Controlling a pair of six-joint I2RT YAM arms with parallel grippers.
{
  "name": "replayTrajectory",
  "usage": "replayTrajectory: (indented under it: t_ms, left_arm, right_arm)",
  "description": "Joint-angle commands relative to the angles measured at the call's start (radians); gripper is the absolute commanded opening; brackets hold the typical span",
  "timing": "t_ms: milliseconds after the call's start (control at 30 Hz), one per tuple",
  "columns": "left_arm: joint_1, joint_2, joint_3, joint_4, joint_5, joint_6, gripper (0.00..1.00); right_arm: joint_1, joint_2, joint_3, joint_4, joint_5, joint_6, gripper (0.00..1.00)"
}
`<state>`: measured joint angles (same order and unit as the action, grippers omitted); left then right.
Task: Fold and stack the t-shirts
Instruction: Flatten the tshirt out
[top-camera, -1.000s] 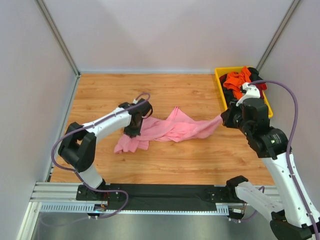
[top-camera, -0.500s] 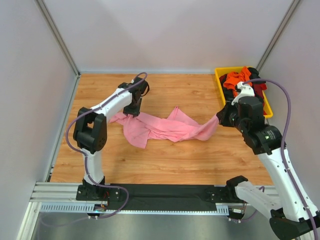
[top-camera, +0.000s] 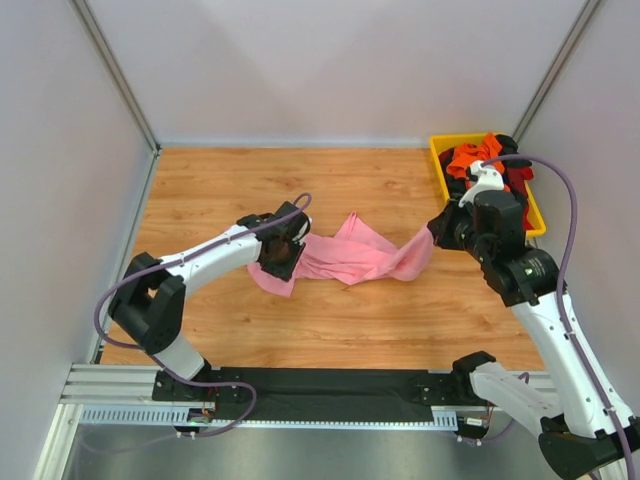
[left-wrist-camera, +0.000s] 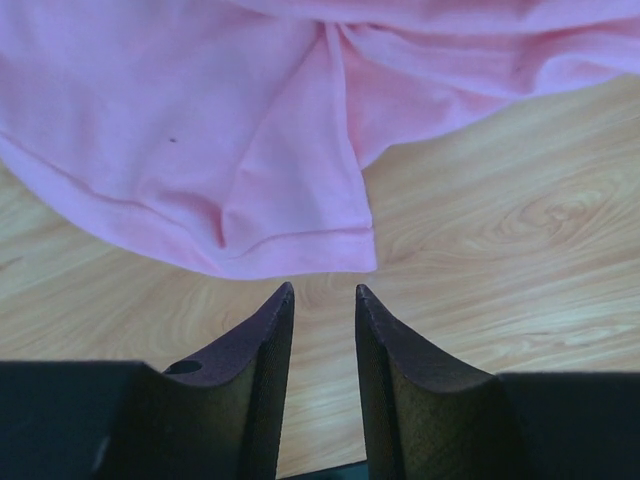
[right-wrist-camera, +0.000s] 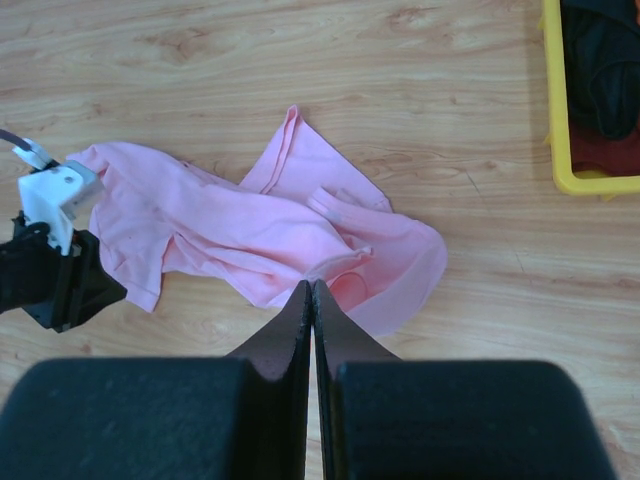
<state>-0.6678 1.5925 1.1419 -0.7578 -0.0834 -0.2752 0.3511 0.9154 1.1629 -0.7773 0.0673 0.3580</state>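
My right claw (right-wrist-camera: 311, 288) is pinched shut on a corner of the pink t-shirt (top-camera: 345, 258), which sprawls left of the yellow bin (top-camera: 436, 165). My left claw (left-wrist-camera: 322, 294) stands partly open, empty, facing its hem. Light, limp cloth: I'd pinch that hem edge

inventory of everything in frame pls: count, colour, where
pink shirt: 1, light pink, crumpled mid-table, right end lifted
bin shirts: count unclear, orange, red and black, heaped in the bin
bin: 1, yellow, far right corner of the table
table: 1, wood grain, under everything
left claw: 1, black, open and empty, by the pink shirt's left hem
right claw: 1, black, shut on the pink shirt's right end
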Motion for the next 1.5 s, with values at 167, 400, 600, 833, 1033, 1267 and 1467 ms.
replayTrajectory:
  t_ms: [167, 400, 600, 833, 1033, 1267, 1467]
  left_arm:
    - [-0.062, 0.093, -0.027, 0.098, 0.030, -0.036, 0.38]
    - [-0.076, 0.118, -0.073, 0.144, 0.034, -0.058, 0.38]
    - [-0.084, 0.147, -0.080, 0.133, -0.004, -0.078, 0.36]
    - [-0.090, 0.139, -0.108, 0.124, -0.044, -0.085, 0.33]
    - [-0.092, 0.144, -0.119, 0.127, -0.084, -0.107, 0.25]
    - [-0.092, 0.156, -0.085, 0.081, -0.147, -0.133, 0.05]
    - [-0.095, 0.037, -0.038, -0.013, -0.171, -0.125, 0.00]
  right_arm:
    - [-0.001, -0.021, -0.014, 0.036, -0.015, -0.013, 0.00]
    - [-0.003, -0.027, -0.016, 0.024, -0.011, -0.014, 0.00]
    - [-0.001, -0.029, -0.017, 0.024, -0.009, -0.016, 0.00]
    - [-0.001, -0.035, -0.020, 0.024, -0.004, -0.011, 0.00]
    - [-0.001, -0.039, -0.031, 0.019, -0.008, -0.008, 0.00]
    - [-0.001, -0.050, -0.032, 0.003, 0.009, -0.007, 0.00]
    - [-0.001, -0.050, 0.006, -0.014, 0.041, -0.025, 0.00]
